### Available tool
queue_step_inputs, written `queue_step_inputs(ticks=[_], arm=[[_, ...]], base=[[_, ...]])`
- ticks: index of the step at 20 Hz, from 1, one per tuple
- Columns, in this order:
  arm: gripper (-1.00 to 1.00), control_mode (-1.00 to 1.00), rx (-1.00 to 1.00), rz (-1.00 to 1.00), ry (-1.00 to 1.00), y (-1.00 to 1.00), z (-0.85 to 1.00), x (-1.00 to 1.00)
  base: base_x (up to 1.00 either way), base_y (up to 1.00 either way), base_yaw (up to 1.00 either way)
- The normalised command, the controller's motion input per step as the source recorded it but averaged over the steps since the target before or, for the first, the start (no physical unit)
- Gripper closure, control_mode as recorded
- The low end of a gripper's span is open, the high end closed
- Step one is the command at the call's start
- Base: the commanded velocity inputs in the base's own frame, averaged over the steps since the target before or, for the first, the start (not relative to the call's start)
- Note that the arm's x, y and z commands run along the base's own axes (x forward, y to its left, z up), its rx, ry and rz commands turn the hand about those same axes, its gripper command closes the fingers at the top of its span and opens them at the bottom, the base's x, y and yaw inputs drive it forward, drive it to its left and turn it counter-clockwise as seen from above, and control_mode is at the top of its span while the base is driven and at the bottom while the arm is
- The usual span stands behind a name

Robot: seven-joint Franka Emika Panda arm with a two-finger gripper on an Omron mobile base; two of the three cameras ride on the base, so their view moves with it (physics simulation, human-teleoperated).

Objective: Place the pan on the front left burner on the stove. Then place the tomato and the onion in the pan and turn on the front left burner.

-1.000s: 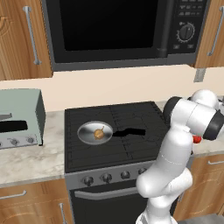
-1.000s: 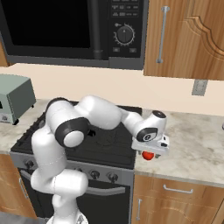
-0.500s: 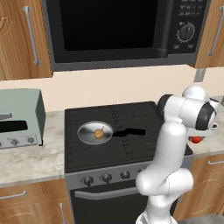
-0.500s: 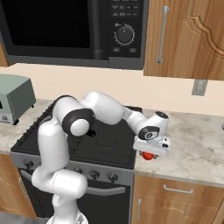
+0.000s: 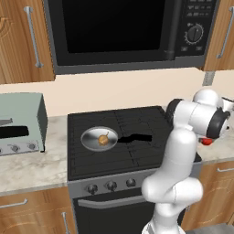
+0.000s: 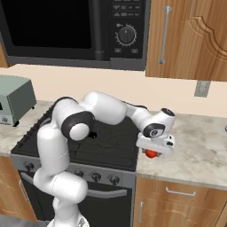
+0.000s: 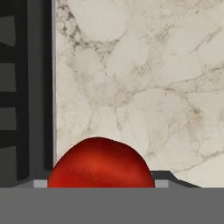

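The silver pan [image 5: 98, 138] with its black handle rests on the front left burner [image 5: 87, 157] of the black stove [image 5: 141, 119]. The tan onion [image 5: 103, 140] lies inside it. To the right of the stove, the red tomato [image 6: 152, 153] is held in my gripper just above the marble counter [image 6: 199, 146]. My gripper [image 6: 153, 150] is lowered over it from above. In the hand view the tomato [image 7: 100, 164] spans the whole gap of the gripper [image 7: 100, 183], with a dark fingertip against each side. The tomato [image 5: 206, 141] also peeks out under the hand in the left base view.
A grey-green toaster oven [image 5: 18, 123] stands on the counter left of the stove. The black microwave [image 5: 123, 32] hangs above. Dark knobs [image 5: 111, 185] line the stove's front strip. The stove's edge [image 7: 41, 87] runs just beside the tomato.
The jaws have come in from wide open onto the tomato's sides. The hand stays over the same spot on the counter, and the arm's elbow has shifted a little.
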Motion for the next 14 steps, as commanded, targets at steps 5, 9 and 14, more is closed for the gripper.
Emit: queue_step_inputs(ticks=[5,9,14], arm=[[1.00,-1.00,-0.04,0.00,-0.12,0.32,0.37,-0.07],[1.00,-1.00,-0.06,0.00,-0.12,0.44,0.47,0.00],[1.00,-1.00,-0.05,0.00,-0.07,0.44,0.43,0.00]], base=[[0.00,0.00,0.00],[0.00,0.00,0.00],[0.00,0.00,0.00]])
